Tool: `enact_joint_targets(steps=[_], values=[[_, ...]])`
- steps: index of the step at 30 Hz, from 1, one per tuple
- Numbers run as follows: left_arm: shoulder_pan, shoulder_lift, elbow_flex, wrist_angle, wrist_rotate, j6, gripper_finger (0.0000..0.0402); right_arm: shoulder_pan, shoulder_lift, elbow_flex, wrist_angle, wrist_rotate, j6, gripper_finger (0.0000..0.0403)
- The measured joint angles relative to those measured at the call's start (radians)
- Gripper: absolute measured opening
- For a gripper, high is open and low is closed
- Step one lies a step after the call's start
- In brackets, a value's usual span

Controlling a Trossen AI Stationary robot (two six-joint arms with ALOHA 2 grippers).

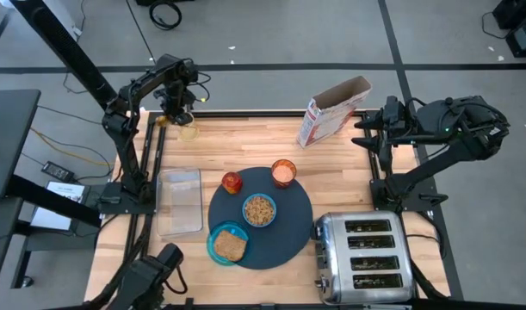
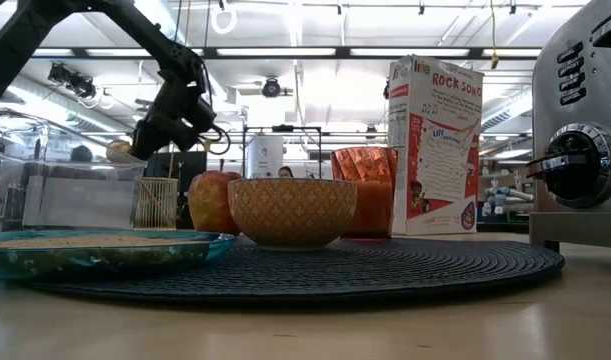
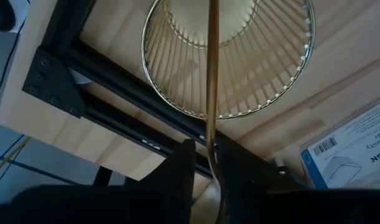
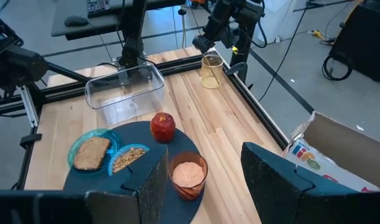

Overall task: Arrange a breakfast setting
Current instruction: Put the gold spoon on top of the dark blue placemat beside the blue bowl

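The left arm reaches to the table's far left corner, its left gripper (image 3: 205,163) pointing down above the gold wire holder (image 1: 188,130), dark fingers parted around the slim gold spoon (image 3: 211,81), whose thin handle runs straight across the holder's ribbed, flaring basket; the right arm hangs bent past the cereal box (image 1: 333,110), its right gripper (image 4: 202,180) spread and holding nothing; nearer than the holder, the round, woven dark-grey mat (image 1: 293,226) bears the patterned small bowl (image 1: 259,210), ribbed orange cup (image 1: 283,172), glossy apple (image 1: 232,182) and, at its edge, the teal plate (image 1: 216,240) with toast (image 1: 231,246).
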Motion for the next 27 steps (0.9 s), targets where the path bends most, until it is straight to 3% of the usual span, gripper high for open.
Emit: enact_joint_targets(steps=[6,18,27], values=[[0.0,0.0,0.0,0.0,0.001,-0.024,0.006,0.0,0.0,0.0,0.0,0.0,0.0,0.021],[0.0,0.0,0.0,0.0,0.001,-0.017,0.0114,0.0,0.0,0.0,0.0,-0.001,-0.002,0.021],[0.004,0.002,-0.062,0.0,-0.006,-0.015,0.0097,0.0,0.0,0.0,0.0,0.0,-0.003,0.021]])
